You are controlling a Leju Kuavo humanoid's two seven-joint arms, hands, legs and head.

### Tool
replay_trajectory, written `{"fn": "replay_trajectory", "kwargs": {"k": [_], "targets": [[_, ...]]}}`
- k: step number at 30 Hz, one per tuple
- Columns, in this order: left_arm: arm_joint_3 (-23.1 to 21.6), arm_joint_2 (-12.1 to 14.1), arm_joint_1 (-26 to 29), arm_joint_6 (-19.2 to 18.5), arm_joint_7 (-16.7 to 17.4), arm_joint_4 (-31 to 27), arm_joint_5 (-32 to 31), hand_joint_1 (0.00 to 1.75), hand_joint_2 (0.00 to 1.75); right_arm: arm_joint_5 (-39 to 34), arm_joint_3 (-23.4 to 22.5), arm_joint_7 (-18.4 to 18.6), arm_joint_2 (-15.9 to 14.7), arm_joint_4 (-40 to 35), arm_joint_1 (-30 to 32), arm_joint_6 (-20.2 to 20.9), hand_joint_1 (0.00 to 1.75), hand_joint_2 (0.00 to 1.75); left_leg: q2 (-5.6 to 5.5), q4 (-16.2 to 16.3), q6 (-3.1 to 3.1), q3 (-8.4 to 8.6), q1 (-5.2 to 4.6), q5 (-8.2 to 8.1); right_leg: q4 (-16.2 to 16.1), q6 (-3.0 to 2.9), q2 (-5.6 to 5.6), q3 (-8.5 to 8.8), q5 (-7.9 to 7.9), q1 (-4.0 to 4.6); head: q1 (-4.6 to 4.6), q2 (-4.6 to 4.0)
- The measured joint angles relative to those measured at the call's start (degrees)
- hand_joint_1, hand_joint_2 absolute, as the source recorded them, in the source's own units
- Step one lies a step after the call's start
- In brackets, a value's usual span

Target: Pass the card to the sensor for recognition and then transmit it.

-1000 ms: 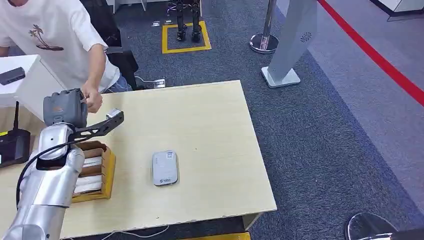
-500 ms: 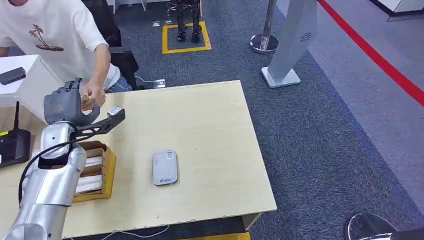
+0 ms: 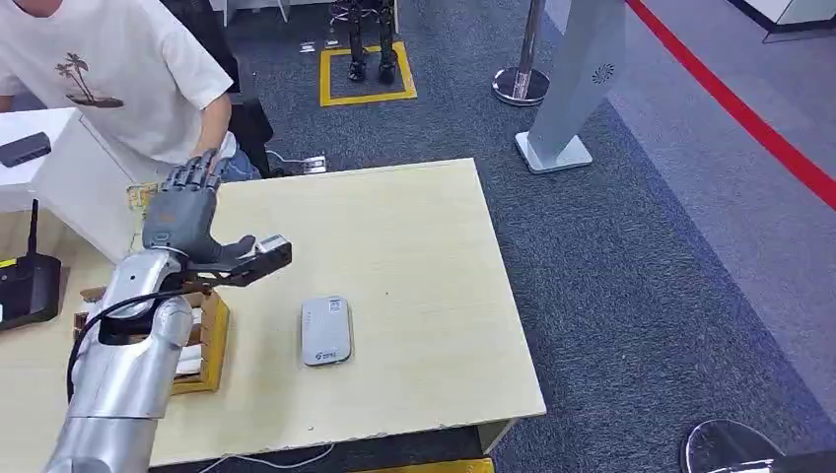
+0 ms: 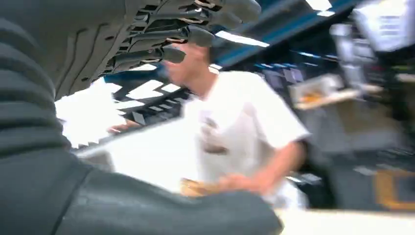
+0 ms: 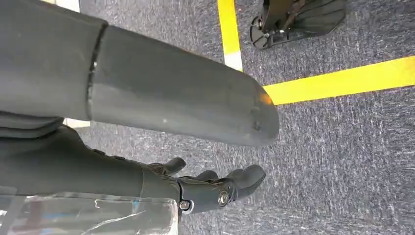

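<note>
My left hand (image 3: 185, 212) hovers over the table's (image 3: 414, 256) back left part with its fingers spread and nothing in it. In the left wrist view its fingers (image 4: 186, 34) stand apart in front of a person in a white shirt (image 4: 240, 122). That person's hand holds a blurred yellowish card (image 4: 195, 187). The grey-white card sensor (image 3: 326, 330) lies flat mid-table, to the right of my left arm. My right hand (image 5: 161, 107) hangs over the carpet, fingers loosely apart, holding nothing.
A wooden tray of cards (image 3: 197, 340) sits under my left forearm. The person (image 3: 118, 79) stands at the table's back left corner beside a white box (image 3: 59, 168). A black device (image 3: 25, 286) is at the far left. Stanchion and grey pillar stand beyond the table.
My left hand was closed, touching the person's hand at the back left. It has opened, turned and moved right and nearer; the person's hand has drawn back.
</note>
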Motion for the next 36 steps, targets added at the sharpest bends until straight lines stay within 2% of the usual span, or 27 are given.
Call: {"fn": "replay_trajectory", "kwargs": {"k": [4, 8, 11, 17, 25, 28, 30, 34, 36], "targets": [[-0.48, 0.61, 1.97, -3.42, -1.07, -1.25, 6.89, 0.0, 1.75, -0.7, -0.35, 0.04, -0.24, 0.0, 0.16, 0.0, 0.0, 1.75, 0.01, 0.0, 0.0, 0.01, 0.02, 0.0, 0.0, 0.0, 0.02, -0.01, 0.0, 0.0, 0.0, 0.0], [-3.44, 4.4, 4.77, -6.65, -0.96, -3.79, 16.58, 0.0, 1.75, -1.29, -0.78, 0.04, -0.39, 0.0, 0.19, -0.07, 0.0, 1.75, 0.04, -0.04, 0.0, 0.02, 0.03, 0.0, 0.02, -0.01, 0.05, -0.03, 0.0, 0.01, -0.02, 0.0], [-6.34, 8.79, 7.25, -7.81, -0.2, -6.21, 21.61, 0.0, 1.75, -1.36, -1.29, 0.02, -0.5, 0.0, 0.33, -0.09, 0.0, 1.75, 0.05, -0.06, -0.01, 0.01, 0.04, 0.0, 0.02, -0.02, 0.06, -0.05, -0.01, 0.01, -0.02, 0.02], [-8.44, 16.12, 12.75, -7.93, 2.05, -10.88, 25.33, 0.0, 1.75, -1.44, -1.44, -0.09, -0.72, 0.0, 0.4, -0.22, 0.0, 1.75, 0.06, -0.08, -0.02, 0.01, 0.04, -0.01, 0.01, -0.03, 0.08, -0.06, -0.03, 0.02, -0.02, 0.02], [-8.44, 19.84, 20.15, -6.83, 3.74, -16.06, 25.61, 0.0, 1.75, -1.03, -1.44, -0.53, -0.76, 0.0, 0.45, -0.35, 0.0, 1.75, 0.02, -0.07, -0.02, -0.01, 0.02, -0.02, -0.01, -0.02, 0.04, -0.04, -0.04, 0.02, -0.02, 0.02], [-8.41, 20.15, 21.99, -6.02, 3.78, -17.73, 25.39, 0.0, 1.75, -0.83, -1.42, -0.59, -0.76, 0.0, 0.46, -0.35, 0.0, 1.75, -0.01, -0.06, -0.02, -0.01, 0.02, -0.01, -0.01, -0.02, 0.0, -0.03, -0.04, 0.01, -0.02, 0.02], [-8.39, 19.54, 23.0, -4.11, 3.7, -18.66, 24.33, 0.0, 1.75, -0.81, -1.42, -0.61, -0.74, 0.0, 0.42, -0.33, 0.0, 1.75, -0.03, -0.06, -0.02, -0.01, 0.02, -0.01, -0.02, -0.02, -0.01, -0.04, -0.04, 0.01, -0.02, 0.02], [-7.74, 13.5, 24.58, 2.09, 3.15, -20.4, 19.66, 0.0, 1.75, -0.57, -1.42, -0.55, -0.72, 0.02, 0.34, -0.33, 0.0, 1.75, -0.11, -0.04, -0.01, -0.02, -0.01, -0.02, -0.02, -0.01, -0.11, 0.01, -0.04, 0.01, 0.02, 0.0], [-7.74, 10.86, 25.26, 3.27, 3.15, -21.12, 17.81, 0.0, 1.75, -0.5, -1.42, -0.52, -0.61, 0.04, 0.26, -0.35, 0.0, 1.75, -0.07, -0.03, 0.01, -0.02, -0.02, -0.03, -0.03, 0.01, -0.09, 0.01, -0.03, 0.0, 0.02, 0.02]]}}
